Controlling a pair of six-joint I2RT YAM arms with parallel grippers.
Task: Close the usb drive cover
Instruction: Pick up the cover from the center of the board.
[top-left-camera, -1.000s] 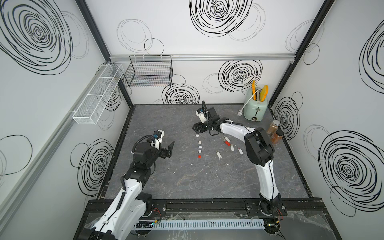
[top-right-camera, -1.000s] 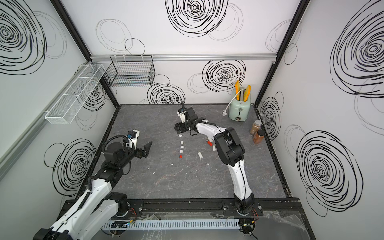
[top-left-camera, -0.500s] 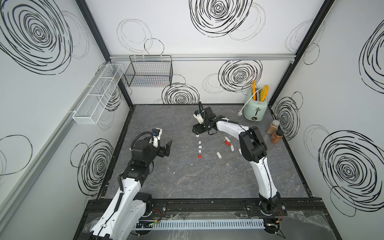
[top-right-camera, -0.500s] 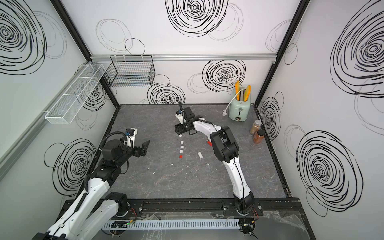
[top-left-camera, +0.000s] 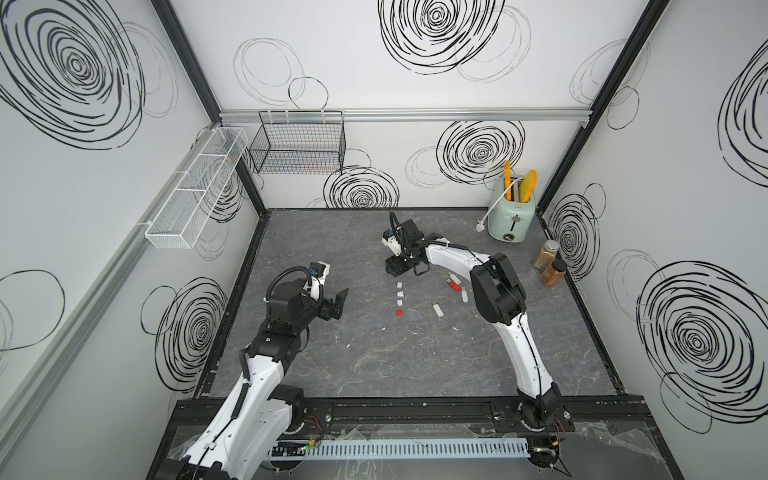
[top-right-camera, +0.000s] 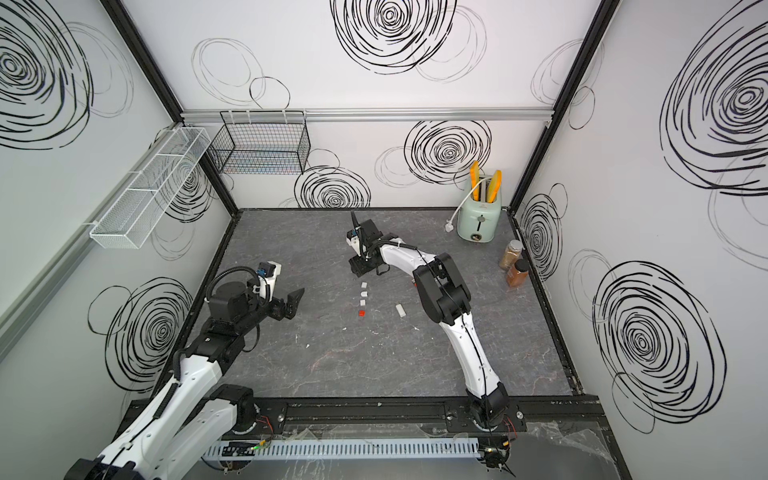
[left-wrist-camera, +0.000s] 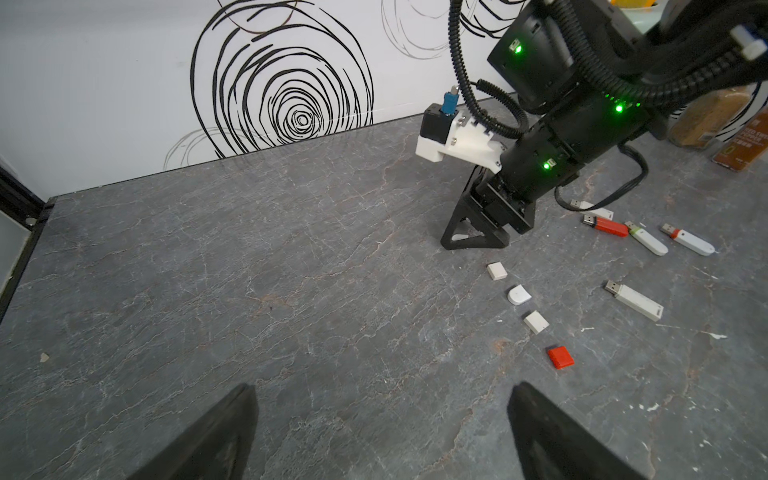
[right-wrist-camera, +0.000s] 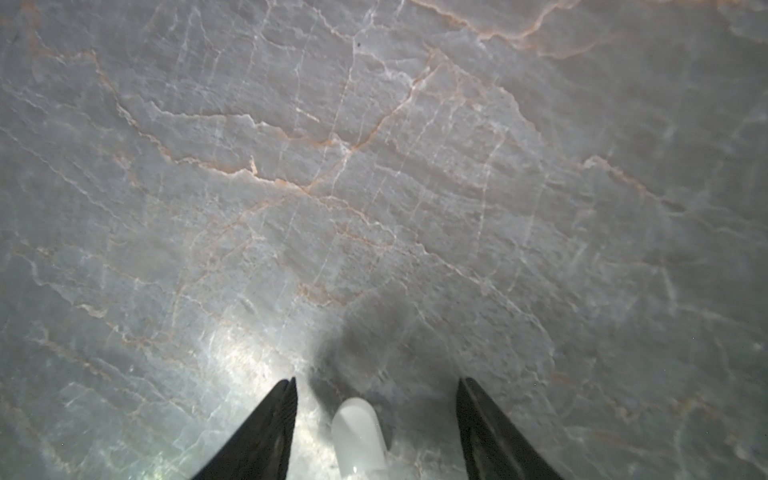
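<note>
— White, rounded piece (right-wrist-camera: 359, 436) in the right wrist view: where does it lie for you?
— On the grey stone table (right-wrist-camera: 374, 166), between the fingers of your right gripper (right-wrist-camera: 376, 380). Its jaws stand apart, with a gap on either side of the piece. Whether it is a drive or a cover, you cannot tell from that view
— And in both top views?
— Your right gripper (top-left-camera: 395, 268) is down at the table, toward the far wall. Just nearer than it runs a row of loose covers: three white covers (left-wrist-camera: 519, 294) and a red cover (left-wrist-camera: 560, 357). The uncapped usb drives (left-wrist-camera: 633, 300) lie apart from them, toward the right arm
— The left gripper (left-wrist-camera: 382, 386)?
— Spread wide, holding nothing, above the table on the left, well apart from the covers
</note>
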